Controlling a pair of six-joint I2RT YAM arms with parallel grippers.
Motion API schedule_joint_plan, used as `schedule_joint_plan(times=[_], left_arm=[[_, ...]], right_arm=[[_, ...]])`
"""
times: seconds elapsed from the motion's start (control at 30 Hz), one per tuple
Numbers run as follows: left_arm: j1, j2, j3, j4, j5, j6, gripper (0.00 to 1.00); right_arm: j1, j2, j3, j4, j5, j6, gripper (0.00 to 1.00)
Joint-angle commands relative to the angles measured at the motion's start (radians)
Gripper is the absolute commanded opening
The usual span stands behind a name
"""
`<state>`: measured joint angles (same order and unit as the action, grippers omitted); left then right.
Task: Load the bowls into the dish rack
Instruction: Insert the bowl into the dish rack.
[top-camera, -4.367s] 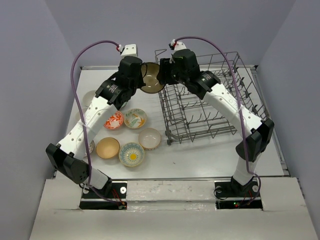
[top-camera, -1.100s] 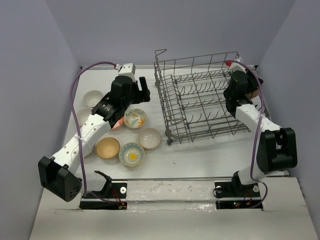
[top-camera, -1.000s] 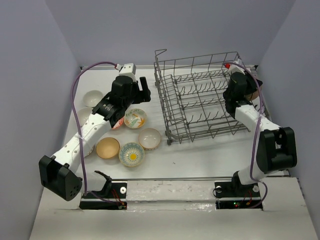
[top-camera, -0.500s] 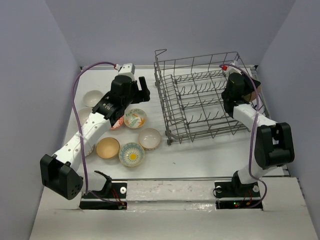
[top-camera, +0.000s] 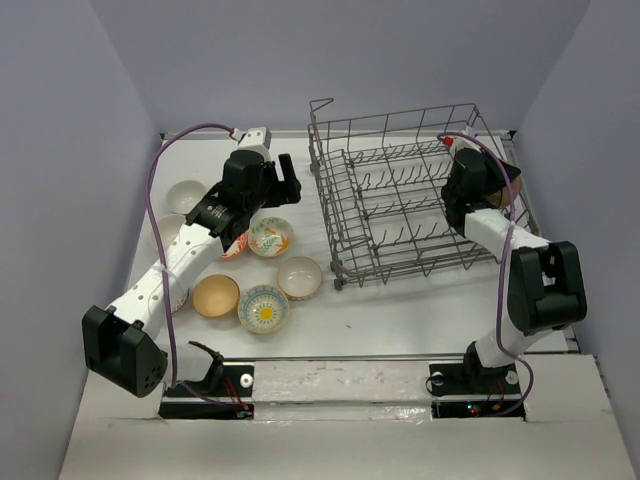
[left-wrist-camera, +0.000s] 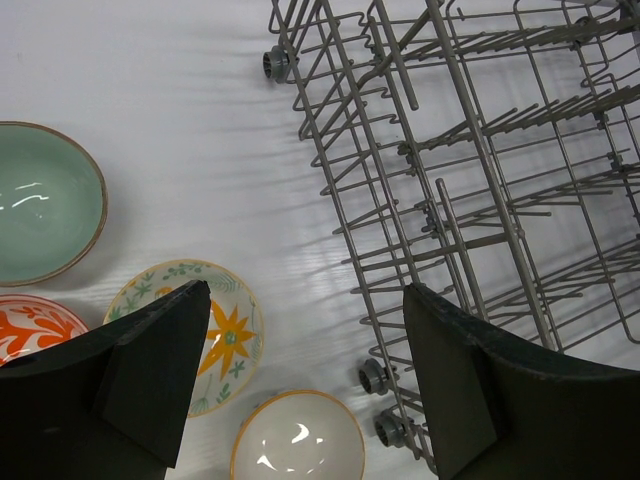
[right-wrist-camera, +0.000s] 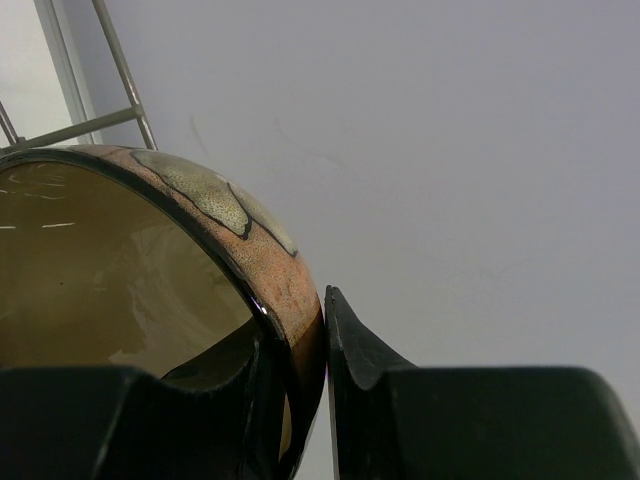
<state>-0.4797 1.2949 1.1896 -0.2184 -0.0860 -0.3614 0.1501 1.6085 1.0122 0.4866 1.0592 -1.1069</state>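
My right gripper (top-camera: 496, 186) is shut on the rim of a brown bowl (top-camera: 510, 188) at the right side of the grey wire dish rack (top-camera: 400, 200). In the right wrist view the brown bowl's (right-wrist-camera: 150, 270) rim sits pinched between the fingers of that gripper (right-wrist-camera: 300, 345). My left gripper (top-camera: 277, 180) hangs open and empty above the table. Below it lie a floral bowl (left-wrist-camera: 215, 330), a white bowl (left-wrist-camera: 300, 445), a teal bowl (left-wrist-camera: 40, 215) and a red-orange bowl (left-wrist-camera: 30, 325), left of the rack (left-wrist-camera: 480, 200).
More bowls lie on the table's left half: a white one (top-camera: 185, 197) at the back, a tan one (top-camera: 215, 296) and a blue-rimmed one with a yellow centre (top-camera: 263, 308) near the front. The rack's tall wire sides stand around upright tines.
The left gripper has let go of the brown bowl and moved down over the table's bowls. The right gripper has carried it to the rack's right side, lately edging left.
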Motion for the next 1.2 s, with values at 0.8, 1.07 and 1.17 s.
schedule_joint_plan(times=[0.8,1.07,1.17], left_arm=[[0.015,0.014,-0.008,0.045,0.026,-0.010,0.87],[0.016,0.015,-0.008,0.047,0.031,-0.010,0.87],[0.016,0.017,-0.010,0.048,0.031,-0.011,0.87]], right_arm=[[0.022,0.053,-0.004,-0.020,0.028,0.067,0.01],[0.031,0.071,0.011,-0.078,0.019,0.110,0.01],[0.031,0.077,0.022,-0.123,0.015,0.142,0.01]])
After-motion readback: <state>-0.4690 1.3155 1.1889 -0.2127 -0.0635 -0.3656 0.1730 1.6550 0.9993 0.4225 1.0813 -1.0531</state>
